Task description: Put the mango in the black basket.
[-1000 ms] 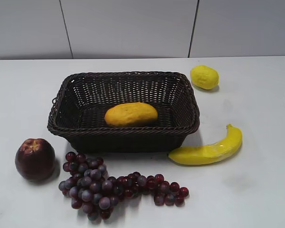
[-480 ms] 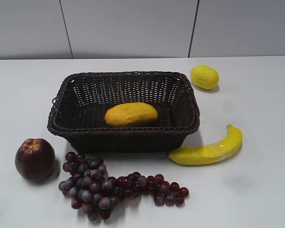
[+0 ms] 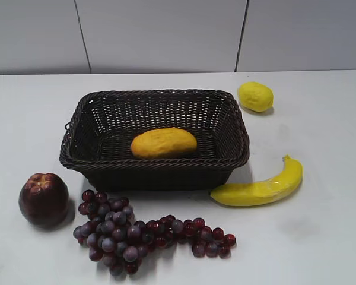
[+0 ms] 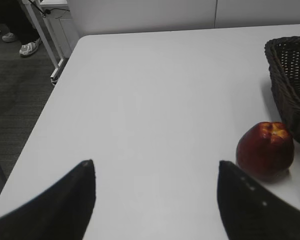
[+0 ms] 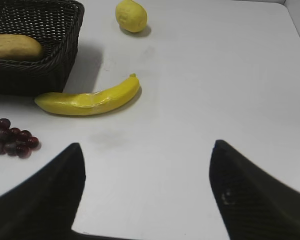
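Note:
The yellow-orange mango lies inside the black basket at the table's middle; it also shows in the right wrist view within the basket. A basket corner shows in the left wrist view. My left gripper is open and empty above the bare table, left of the apple. My right gripper is open and empty above the table's front right, right of the banana. Neither gripper shows in the exterior view.
A dark red apple sits left of the basket's front. Purple grapes lie in front. A banana and lemon lie right. The table's left edge drops to the floor.

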You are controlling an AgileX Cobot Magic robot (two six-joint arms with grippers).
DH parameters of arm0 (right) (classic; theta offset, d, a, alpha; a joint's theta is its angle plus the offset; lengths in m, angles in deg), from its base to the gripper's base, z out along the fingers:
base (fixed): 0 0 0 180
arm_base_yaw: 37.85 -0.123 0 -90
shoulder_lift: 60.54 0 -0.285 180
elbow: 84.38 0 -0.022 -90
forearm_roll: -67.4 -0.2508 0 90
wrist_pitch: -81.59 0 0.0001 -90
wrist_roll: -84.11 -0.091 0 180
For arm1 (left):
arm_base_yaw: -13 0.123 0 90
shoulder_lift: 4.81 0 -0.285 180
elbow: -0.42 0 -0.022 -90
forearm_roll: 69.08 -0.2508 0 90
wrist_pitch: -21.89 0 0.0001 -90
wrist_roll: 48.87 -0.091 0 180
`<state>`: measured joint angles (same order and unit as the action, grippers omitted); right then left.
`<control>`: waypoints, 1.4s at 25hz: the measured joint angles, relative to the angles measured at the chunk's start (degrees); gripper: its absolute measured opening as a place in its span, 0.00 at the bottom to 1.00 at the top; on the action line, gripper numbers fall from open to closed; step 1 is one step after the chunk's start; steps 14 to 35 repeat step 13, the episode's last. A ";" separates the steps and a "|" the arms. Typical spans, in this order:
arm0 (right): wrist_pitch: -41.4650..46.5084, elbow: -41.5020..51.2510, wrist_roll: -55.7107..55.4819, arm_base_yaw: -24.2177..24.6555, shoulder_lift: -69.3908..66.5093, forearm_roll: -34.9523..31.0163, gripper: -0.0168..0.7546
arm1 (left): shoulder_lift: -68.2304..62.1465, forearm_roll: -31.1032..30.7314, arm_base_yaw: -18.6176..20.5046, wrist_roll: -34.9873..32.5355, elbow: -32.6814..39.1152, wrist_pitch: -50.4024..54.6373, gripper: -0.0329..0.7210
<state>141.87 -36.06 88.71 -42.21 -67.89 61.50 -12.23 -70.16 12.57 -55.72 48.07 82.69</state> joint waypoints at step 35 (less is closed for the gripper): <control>0.05 0.00 0.00 0.00 0.00 0.00 0.79 | 0.00 -0.23 0.00 0.17 0.00 0.00 0.81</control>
